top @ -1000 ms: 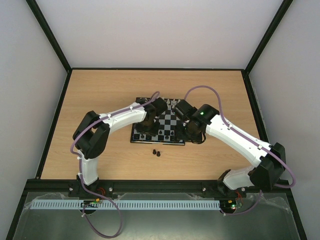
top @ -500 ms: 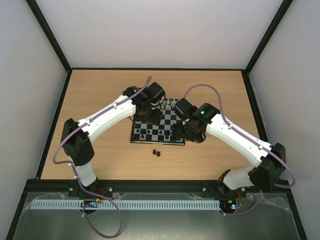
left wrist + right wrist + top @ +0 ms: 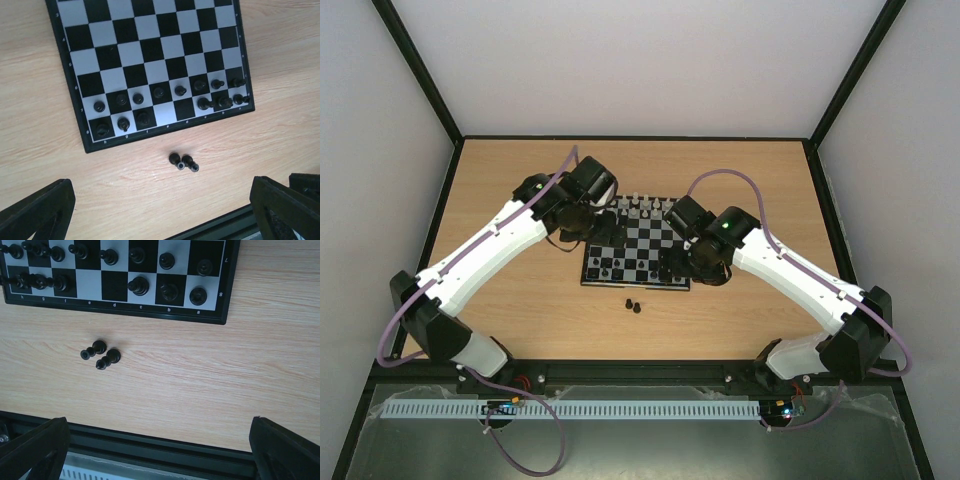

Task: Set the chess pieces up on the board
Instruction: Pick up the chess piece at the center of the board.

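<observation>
The board (image 3: 642, 238) lies flat mid-table. White chess pieces (image 3: 645, 203) line its far edge and black chess pieces (image 3: 159, 92) fill much of its two near rows. Two loose black pieces (image 3: 633, 304) lie on the wood just in front of the board, also seen as loose pieces (image 3: 183, 162) from the left wrist and loose pieces (image 3: 101, 354) from the right. My left gripper (image 3: 576, 222) hovers by the board's far left corner, open and empty (image 3: 160, 215). My right gripper (image 3: 674, 262) hangs over the board's near right part, open and empty (image 3: 160, 452).
A black rail (image 3: 150, 447) runs along the table's near edge, in front of the loose pieces. Bare wood (image 3: 510, 200) surrounds the board on all sides. Grey walls enclose the table at the left, right and back.
The left arm has swung from over the board's left half out to its far left corner. Both grippers have opened wider. The right arm has hardly moved.
</observation>
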You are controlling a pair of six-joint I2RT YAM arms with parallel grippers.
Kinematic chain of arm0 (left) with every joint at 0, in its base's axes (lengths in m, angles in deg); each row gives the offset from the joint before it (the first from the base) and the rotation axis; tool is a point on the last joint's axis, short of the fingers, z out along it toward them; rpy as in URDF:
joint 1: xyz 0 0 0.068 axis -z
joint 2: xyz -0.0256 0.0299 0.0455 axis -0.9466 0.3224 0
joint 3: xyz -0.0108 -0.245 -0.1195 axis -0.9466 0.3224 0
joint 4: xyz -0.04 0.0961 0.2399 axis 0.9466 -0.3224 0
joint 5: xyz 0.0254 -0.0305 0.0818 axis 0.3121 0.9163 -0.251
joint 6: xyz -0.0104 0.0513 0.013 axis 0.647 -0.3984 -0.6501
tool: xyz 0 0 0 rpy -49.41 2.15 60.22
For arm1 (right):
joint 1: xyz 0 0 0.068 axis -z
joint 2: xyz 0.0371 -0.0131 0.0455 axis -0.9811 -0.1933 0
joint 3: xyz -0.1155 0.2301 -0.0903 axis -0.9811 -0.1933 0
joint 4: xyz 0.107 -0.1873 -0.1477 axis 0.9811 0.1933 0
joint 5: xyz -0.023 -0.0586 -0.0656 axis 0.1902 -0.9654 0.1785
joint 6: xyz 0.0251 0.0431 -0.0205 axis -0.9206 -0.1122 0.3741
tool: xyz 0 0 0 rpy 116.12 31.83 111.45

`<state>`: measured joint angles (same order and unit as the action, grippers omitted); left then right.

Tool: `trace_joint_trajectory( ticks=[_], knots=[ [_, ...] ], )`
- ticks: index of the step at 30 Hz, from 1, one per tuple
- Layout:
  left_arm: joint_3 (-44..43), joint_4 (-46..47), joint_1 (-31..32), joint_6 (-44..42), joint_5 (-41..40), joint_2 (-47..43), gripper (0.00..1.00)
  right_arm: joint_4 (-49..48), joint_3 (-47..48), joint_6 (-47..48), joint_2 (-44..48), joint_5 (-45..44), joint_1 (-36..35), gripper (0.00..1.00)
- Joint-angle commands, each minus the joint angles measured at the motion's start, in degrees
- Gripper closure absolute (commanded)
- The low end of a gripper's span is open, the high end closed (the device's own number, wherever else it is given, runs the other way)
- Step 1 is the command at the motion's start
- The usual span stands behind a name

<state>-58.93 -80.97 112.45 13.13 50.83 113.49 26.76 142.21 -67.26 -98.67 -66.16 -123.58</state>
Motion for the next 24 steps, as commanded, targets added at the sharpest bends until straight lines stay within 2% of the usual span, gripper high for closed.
trace_joint_trajectory(
  ticks=[1,11,15,18,24],
  knots=[
    [3.9,-1.0,-0.7,2.0,0.3,-3.5,0.01,-0.6,-3.1,0.1,1.5,3.2,0.1,0.01],
    [11.6,-0.8,-2.2,5.6,-0.2,-11.0,0.01,-4.2,-5.7,-0.4,-1.1,4.6,-3.7,0.01],
    [13.2,-0.5,-2.7,6.2,-0.2,-12.6,0.01,-5.5,-5.4,-1.6,-3.4,4.3,-6.3,0.10],
    [13.8,-0.4,-3.2,6.2,-0.3,-13.2,0.01,-6.7,-5.0,-2.4,-5.1,4.2,-7.9,0.21],
    [16.8,-0.4,-5.6,6.2,-0.4,-14.4,0.01,-6.9,-2.3,-2.6,-9.5,3.4,-10.3,0.29]
  ],
)
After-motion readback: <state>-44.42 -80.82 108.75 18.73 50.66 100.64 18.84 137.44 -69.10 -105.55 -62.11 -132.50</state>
